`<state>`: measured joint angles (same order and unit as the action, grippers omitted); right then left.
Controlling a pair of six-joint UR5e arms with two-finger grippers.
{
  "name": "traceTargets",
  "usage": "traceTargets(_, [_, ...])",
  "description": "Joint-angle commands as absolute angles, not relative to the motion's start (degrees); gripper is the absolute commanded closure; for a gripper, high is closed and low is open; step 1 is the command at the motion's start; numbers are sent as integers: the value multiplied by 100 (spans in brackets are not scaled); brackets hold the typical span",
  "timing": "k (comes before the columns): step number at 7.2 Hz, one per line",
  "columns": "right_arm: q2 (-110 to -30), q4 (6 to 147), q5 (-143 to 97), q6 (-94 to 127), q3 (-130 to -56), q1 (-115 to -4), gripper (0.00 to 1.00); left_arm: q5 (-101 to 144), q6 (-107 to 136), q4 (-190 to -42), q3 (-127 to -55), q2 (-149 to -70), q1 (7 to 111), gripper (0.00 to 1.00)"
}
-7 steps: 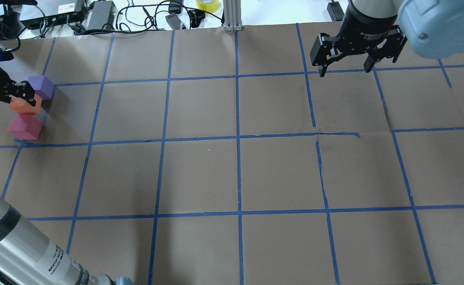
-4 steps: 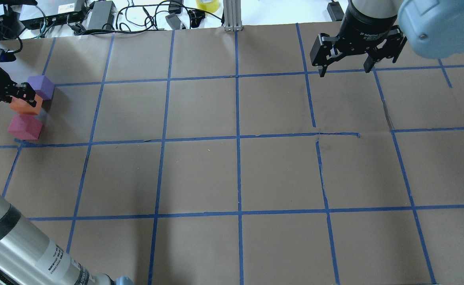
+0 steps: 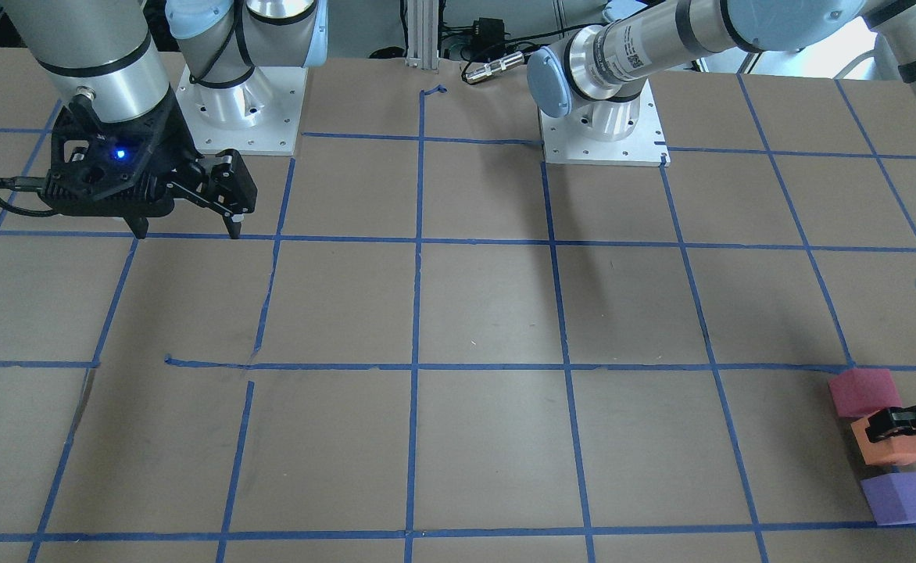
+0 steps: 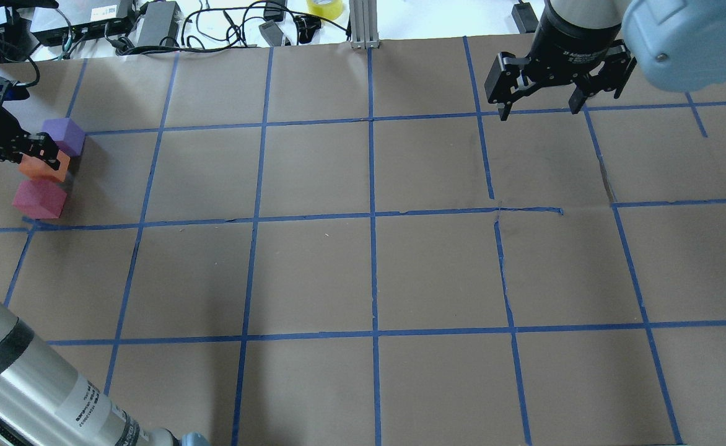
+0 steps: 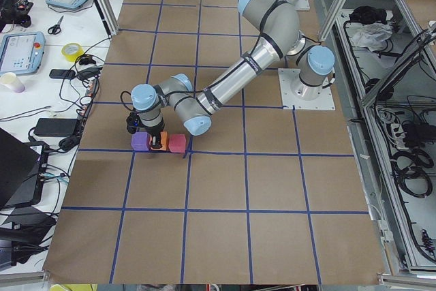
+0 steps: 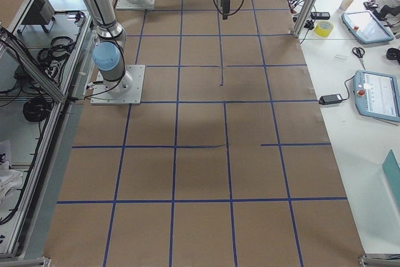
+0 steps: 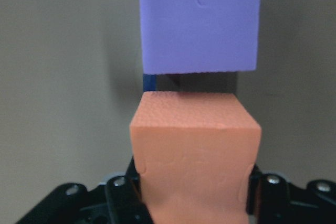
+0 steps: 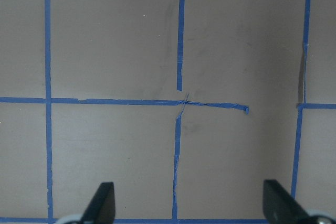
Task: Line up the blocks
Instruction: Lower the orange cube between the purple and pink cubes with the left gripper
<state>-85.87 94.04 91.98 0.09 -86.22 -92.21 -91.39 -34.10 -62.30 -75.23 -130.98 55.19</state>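
Note:
Three cubes stand in a row at the table's far left edge: purple block, orange block, pinkish-red block. My left gripper is shut on the orange block, in the gap between the other two. I cannot tell whether it rests on the paper. The left wrist view shows the orange block between the fingers and the purple block just beyond it, a narrow gap apart. The front view shows the pinkish-red block, orange block and purple block. My right gripper is open and empty at the far right.
Brown paper with a blue tape grid covers the table. Cables, power bricks and a tape roll lie beyond the far edge. The blocks sit close to the table's left edge.
My left gripper has sunk a little with the orange block between the purple and pinkish-red blocks. The right arm has barely moved.

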Motion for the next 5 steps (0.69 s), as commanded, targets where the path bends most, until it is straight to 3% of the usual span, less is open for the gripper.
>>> traceTargets(1, [-8587,9404,9202,0,-8622,-9220,0,-9141,-3419,-6214,-7541,-13166,5520,100])
traceTargets(5, [-8587,9404,9193,9,-8622,-9220,0,-9176,-3419,-6144,-7620,-13192,5520,100])
